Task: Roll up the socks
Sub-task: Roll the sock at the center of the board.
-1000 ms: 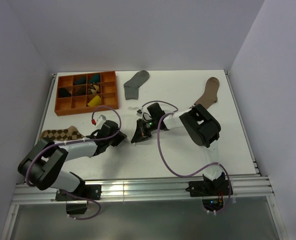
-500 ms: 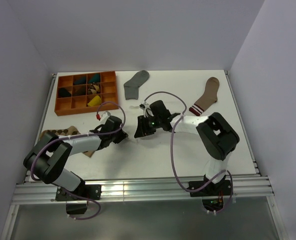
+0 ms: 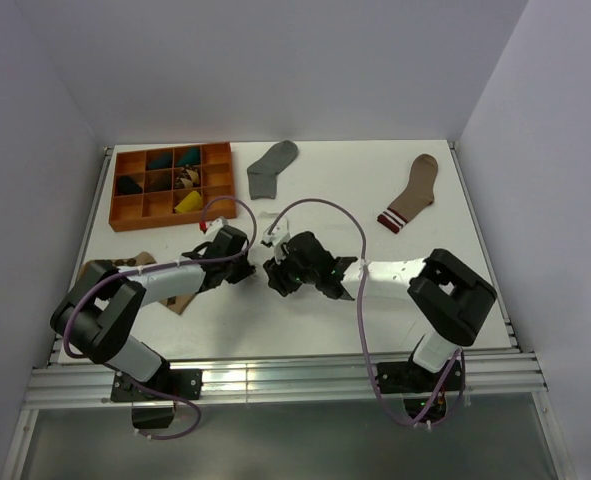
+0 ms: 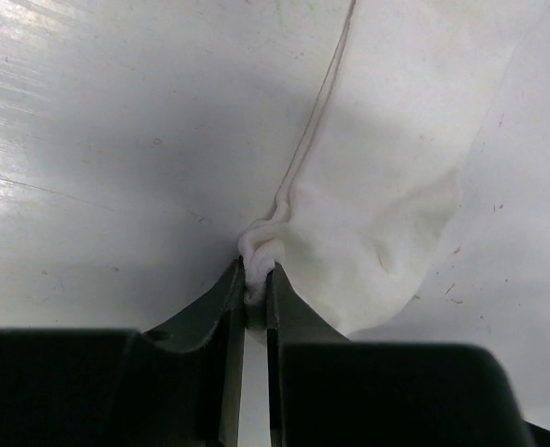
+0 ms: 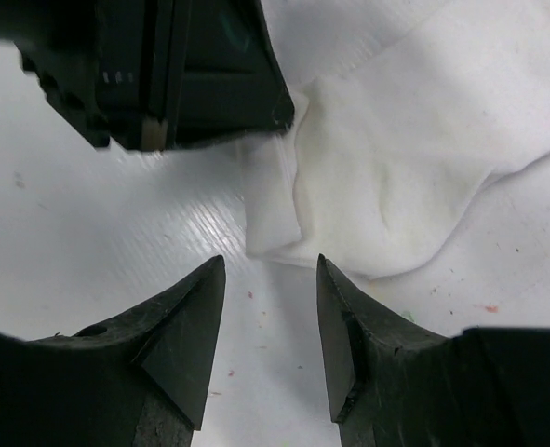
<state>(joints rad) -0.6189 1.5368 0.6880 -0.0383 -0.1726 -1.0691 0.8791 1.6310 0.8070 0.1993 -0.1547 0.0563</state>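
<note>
The left gripper (image 4: 256, 270) is clamped on a bunched edge of the white sock (image 4: 386, 205), which spreads away toward 1 o'clock; the right gripper (image 5: 270, 263) stands open, the sock's folded corner at its 12 o'clock; since a second ago the right arm (image 3: 453, 300) has swung its elbow toward 5 o'clock, uncovering the brown sock's striped cuff.

The top external view is taken from above and behind the arm bases (image 3: 160, 385), facing down and toward the far wall (image 3: 275, 70); the whole table (image 3: 375, 190) is covered from a distance. The left wrist view is taken low and very near the table, facing along the left gripper (image 4: 256, 275) onto the white sock (image 4: 386, 205). The right wrist view is set equally near, facing past the right gripper (image 5: 270, 263) onto the same sock, with the left gripper at its upper left. The table centre is shared by all three views.
</note>
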